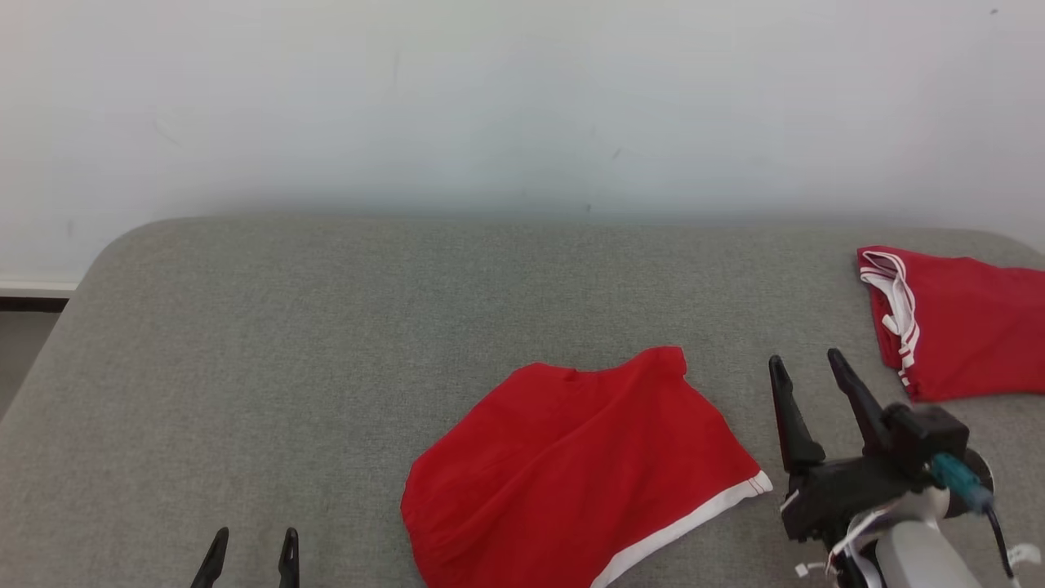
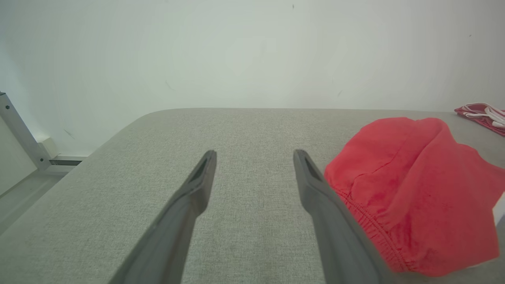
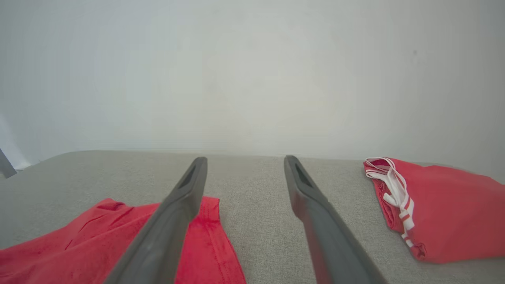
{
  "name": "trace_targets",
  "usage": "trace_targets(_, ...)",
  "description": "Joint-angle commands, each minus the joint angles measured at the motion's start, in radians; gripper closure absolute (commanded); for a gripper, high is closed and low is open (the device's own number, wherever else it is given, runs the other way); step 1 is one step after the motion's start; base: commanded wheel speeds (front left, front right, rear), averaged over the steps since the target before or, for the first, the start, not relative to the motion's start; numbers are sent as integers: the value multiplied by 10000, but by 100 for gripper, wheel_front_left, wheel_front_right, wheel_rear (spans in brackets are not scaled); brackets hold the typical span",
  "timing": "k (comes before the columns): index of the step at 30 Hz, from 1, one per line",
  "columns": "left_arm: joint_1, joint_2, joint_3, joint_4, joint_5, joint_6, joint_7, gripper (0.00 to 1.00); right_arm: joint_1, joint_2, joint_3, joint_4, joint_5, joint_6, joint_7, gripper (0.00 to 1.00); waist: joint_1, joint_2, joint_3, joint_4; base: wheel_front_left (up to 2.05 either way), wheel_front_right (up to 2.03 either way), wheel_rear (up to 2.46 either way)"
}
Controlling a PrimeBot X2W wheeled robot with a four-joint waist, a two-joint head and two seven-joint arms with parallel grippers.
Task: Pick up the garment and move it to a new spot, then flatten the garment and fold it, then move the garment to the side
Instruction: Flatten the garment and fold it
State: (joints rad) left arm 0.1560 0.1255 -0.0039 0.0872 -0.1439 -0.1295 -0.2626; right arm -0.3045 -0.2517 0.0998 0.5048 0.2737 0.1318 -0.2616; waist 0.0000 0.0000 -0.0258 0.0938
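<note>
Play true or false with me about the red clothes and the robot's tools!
1. The right tool grips the near garment. False: it is open and empty, beside the garment.
2. The left tool is open. True.
3. The far garment has blue trim. False: the trim is white.
4. Both garments lie on the grey table. True.

In the head view, the bottom edge cuts off the near part of the garment (image 1: pixel 571 465) at lower centre and the left gripper (image 1: pixel 254 541) below its fingertips at lower left. The right edge crops the second red garment (image 1: pixel 971 327). In the right wrist view, a dark finger (image 3: pixel 173 221) covers part of the garment.
</note>
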Motion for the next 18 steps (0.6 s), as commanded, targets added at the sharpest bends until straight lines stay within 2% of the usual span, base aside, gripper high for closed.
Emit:
trace_targets(1, 94, 21, 33, -30, 23, -10, -28, 0, 632, 224, -183, -817, -180, -29, -41, 0, 0, 0, -53, -88, 0, 0, 0)
trace_targets(6, 93, 51, 24, -44, 23, -9, -28, 0, 1998, 567, -558, -2647, -618, -29, -42, 0, 0, 0, -87, -95, 0, 0, 0)
trace_targets(10, 126, 60, 34, -59, 13, -9, -28, 0, 2755, 866, -726, -3456, -806, -29, -30, 0, 0, 0, -94, -90, 0, 0, 0)
trace_targets(18, 245, 84, -284, 177, -90, -9, -28, 0, 4113, 1457, -826, -3952, -1026, -29, -29, 0, 0, 0, -49, -143, 0, 0, 0)
